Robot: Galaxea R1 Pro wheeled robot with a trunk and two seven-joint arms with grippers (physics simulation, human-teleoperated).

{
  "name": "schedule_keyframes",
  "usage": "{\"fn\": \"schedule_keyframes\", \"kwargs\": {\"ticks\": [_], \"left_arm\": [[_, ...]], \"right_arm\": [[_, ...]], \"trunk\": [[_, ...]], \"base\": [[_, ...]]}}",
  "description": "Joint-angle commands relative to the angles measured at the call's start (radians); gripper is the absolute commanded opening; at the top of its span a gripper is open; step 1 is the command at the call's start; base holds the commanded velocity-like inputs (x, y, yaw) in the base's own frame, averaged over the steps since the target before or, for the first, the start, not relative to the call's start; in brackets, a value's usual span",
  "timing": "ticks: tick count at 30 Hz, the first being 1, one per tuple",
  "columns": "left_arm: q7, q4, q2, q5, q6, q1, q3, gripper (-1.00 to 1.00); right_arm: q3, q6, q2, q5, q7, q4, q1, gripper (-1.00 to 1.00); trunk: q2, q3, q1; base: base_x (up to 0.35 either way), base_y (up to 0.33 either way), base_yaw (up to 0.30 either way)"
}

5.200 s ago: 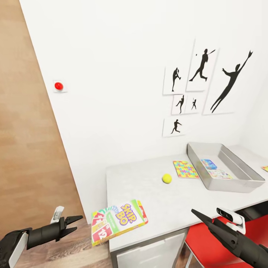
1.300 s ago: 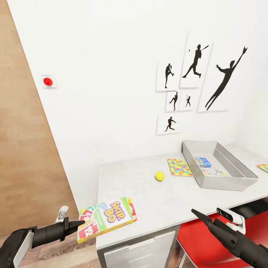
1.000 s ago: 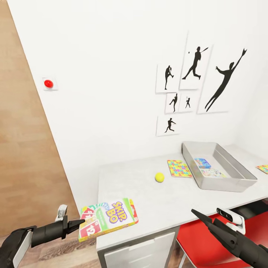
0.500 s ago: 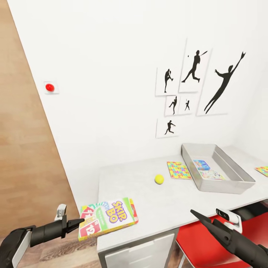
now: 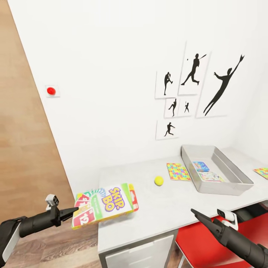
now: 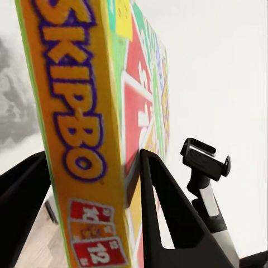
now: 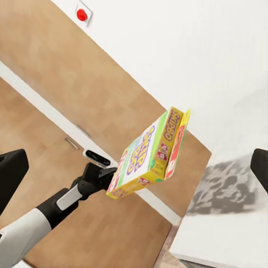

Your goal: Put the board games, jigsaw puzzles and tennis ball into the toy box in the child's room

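Head view: left gripper (image 5: 73,212) jaws clamp the Skip-Bo board game (image 5: 104,204) off the table (image 5: 167,212) corner; right gripper (image 5: 197,215) jaws' state unclear.

White-walled room corner with a wood panel and a desk.

A plain white wall (image 5: 111,74) filled most of the head view, evenly lit. A red button (image 5: 51,90) on a small white plate sat on it near the wood panel (image 5: 22,149), which ran down beside the wall to a plank floor (image 5: 56,253). Six black silhouette pictures (image 5: 193,89) hung in a cluster on the wall above the far end of the desk (image 5: 167,208), whose top was pale and speckled. A white drawer front (image 5: 141,255) showed under the near edge of the desk, and a red chair (image 5: 201,245) stood tucked beneath it just beside the drawer.
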Motion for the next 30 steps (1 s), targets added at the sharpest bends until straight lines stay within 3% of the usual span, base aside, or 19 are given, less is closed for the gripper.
{"fn": "schedule_keyframes", "kwargs": {"ticks": [1,7,11,16,30], "left_arm": [[-0.009,-0.004,0.002,-0.001,0.012,0.0,0.0,-1.0],[-0.055,-0.024,0.011,-0.004,0.018,0.0,0.002,-1.0],[-0.066,-0.025,0.047,-0.004,0.017,0.0,0.004,-1.0],[-0.066,-0.026,0.061,-0.003,0.017,0.0,0.004,-1.0],[-0.066,-0.026,0.065,-0.004,0.016,0.0,0.005,-1.0]], "right_arm": [[0.001,0.007,0.0,-0.005,-0.002,0.0,0.0,1.0],[0.002,0.003,0.01,-0.005,-0.005,0.001,0.0,1.0],[0.001,0.003,0.014,-0.005,-0.007,0.002,0.0,1.0],[0.001,0.003,0.014,-0.006,-0.006,0.002,0.0,1.0],[0.001,0.006,0.008,-0.007,-0.015,0.006,0.0,1.0]], "trunk": [[0.007,0.002,-0.004],[0.049,0.021,-0.027],[0.077,0.034,-0.042],[0.112,0.049,-0.061],[0.21,0.093,-0.115]], "base": [[0.0,0.0,0.0],[0.0,0.0,0.0],[0.0,0.0,0.0],[0.0,0.0,0.0],[0.0,0.0,0.0]]}}
